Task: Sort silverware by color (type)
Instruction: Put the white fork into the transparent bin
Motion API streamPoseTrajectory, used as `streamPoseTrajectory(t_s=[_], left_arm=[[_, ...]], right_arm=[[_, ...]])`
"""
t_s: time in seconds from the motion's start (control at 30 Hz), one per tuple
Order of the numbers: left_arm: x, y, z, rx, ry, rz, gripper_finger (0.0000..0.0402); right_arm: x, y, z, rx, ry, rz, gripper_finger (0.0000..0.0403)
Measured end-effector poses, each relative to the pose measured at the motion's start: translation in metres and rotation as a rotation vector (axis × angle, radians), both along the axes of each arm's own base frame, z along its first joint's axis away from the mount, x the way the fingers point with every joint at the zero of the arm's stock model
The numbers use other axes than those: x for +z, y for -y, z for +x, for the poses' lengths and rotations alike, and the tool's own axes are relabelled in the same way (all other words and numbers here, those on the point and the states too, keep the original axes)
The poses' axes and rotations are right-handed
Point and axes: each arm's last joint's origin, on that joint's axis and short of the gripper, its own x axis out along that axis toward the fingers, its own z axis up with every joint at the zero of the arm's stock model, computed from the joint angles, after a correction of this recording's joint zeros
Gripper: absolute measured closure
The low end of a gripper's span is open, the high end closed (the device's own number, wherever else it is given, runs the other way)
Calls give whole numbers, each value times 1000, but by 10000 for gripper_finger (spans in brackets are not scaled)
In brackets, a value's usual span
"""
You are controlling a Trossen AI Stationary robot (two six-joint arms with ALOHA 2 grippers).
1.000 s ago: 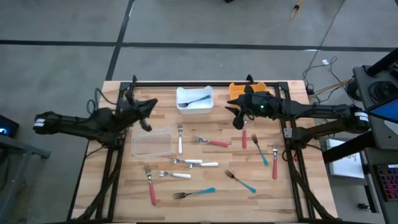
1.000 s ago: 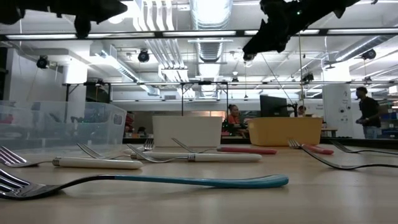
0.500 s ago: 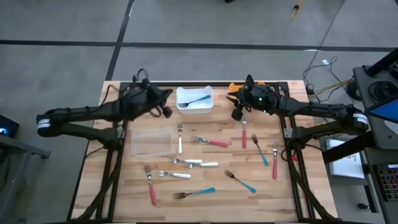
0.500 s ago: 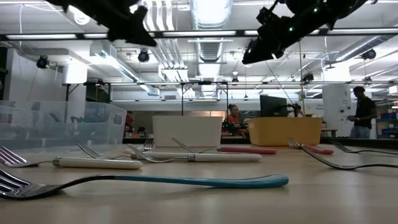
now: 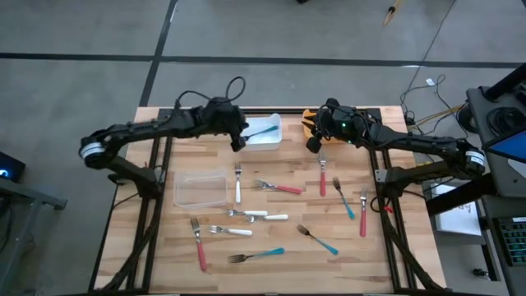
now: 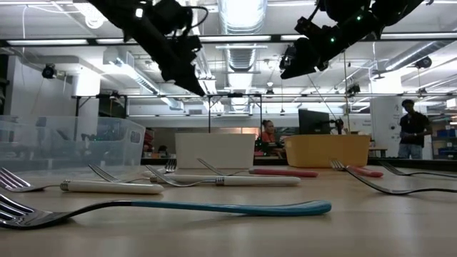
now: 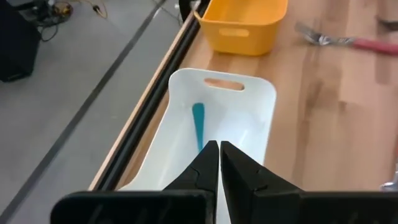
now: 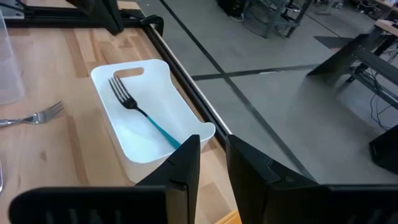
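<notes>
Forks with red, white and teal handles lie on my table. Farther back, my left gripper is shut tight and empty – beside the white bin holding one teal fork. My right gripper holds nothing, fingers slightly apart, near the orange bin.

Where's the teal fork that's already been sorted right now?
The teal fork lies inside the white bin at the table's far edge in the high view, just left of the orange bin, with the left gripper at the bin's left rim.
</notes>
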Motion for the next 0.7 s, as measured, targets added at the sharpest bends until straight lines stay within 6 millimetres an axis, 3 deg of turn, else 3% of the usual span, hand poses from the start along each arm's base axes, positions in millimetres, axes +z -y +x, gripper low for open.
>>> streamPoseTrajectory(t_s=[0.3,0.43,0.7], left_arm=[[-1,1,7,-74,-190,-193,402],[-3,10,9,-139,-216,-325,402],[-16,40,16,-167,-299,-413,402]], right_arm=[[0,0,0,-1,1,0,335],[0,0,0,3,-5,-9,335],[-6,-1,-3,-12,-37,68,335]])
